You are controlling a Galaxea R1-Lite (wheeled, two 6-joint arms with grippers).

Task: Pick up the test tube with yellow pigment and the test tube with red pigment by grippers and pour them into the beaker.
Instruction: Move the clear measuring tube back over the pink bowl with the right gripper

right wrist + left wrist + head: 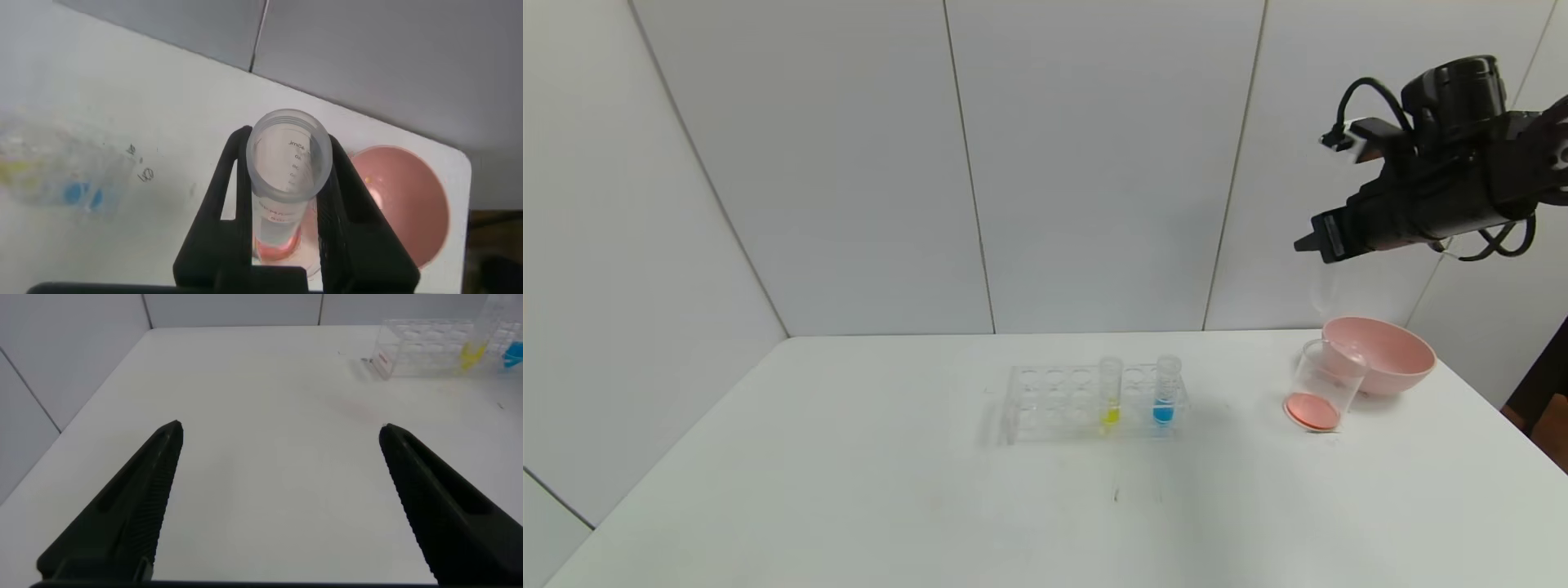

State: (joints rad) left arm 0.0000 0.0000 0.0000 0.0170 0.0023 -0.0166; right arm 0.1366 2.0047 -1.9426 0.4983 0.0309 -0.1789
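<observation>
Right end effector [288, 214] around clear round tube [289, 155]

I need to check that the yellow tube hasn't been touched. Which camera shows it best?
The head view: the test tube with yellow pigment stands upright in the clear rack, beside the blue tube. The left wrist view shows it far off at the frame's edge; the right wrist view shows only a yellow smear.

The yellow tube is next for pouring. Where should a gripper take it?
Grip the yellow tube on its bare upper part just under the rim, coming from above: it stands upright in the rack, whose walls enclose its lower half.
</observation>
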